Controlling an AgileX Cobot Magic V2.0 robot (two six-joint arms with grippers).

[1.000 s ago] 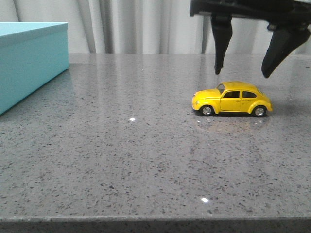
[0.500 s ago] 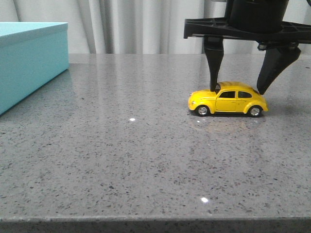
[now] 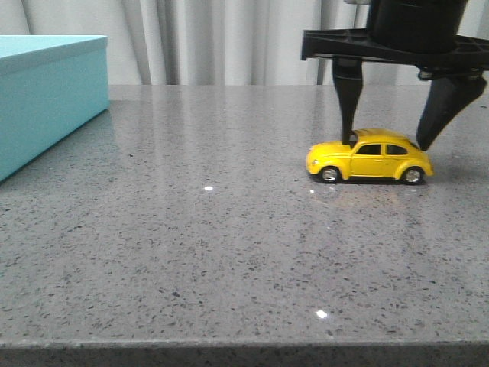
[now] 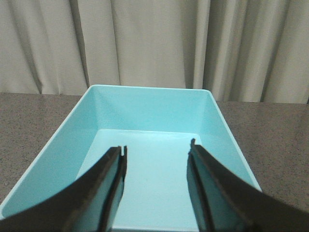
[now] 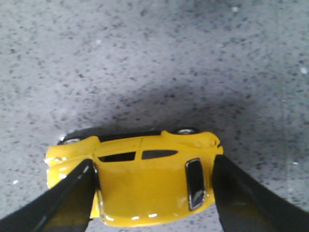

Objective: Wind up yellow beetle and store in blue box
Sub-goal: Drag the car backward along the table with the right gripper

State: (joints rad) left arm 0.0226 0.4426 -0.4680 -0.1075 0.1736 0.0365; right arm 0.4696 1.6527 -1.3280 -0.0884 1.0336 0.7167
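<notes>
The yellow beetle (image 3: 370, 159) stands on its wheels on the grey speckled table, right of centre, nose pointing left. My right gripper (image 3: 386, 144) comes down from above and straddles it lengthwise, one finger against the windshield and one against the rear. In the right wrist view the beetle (image 5: 154, 188) fills the gap between the two black fingers of the gripper (image 5: 153, 164). The blue box (image 3: 46, 99) stands at the far left, open at the top. My left gripper (image 4: 157, 147) is held level, part open and empty, in front of the box.
A pale curtain (image 3: 229, 38) hangs behind the table. The table's front edge (image 3: 244, 345) runs along the bottom of the front view. Bare grey tabletop (image 3: 206, 191) lies between the box and the beetle.
My right gripper came down around the beetle and its fingers stayed part open. The beetle slid slightly left, then back to the right with the gripper.
</notes>
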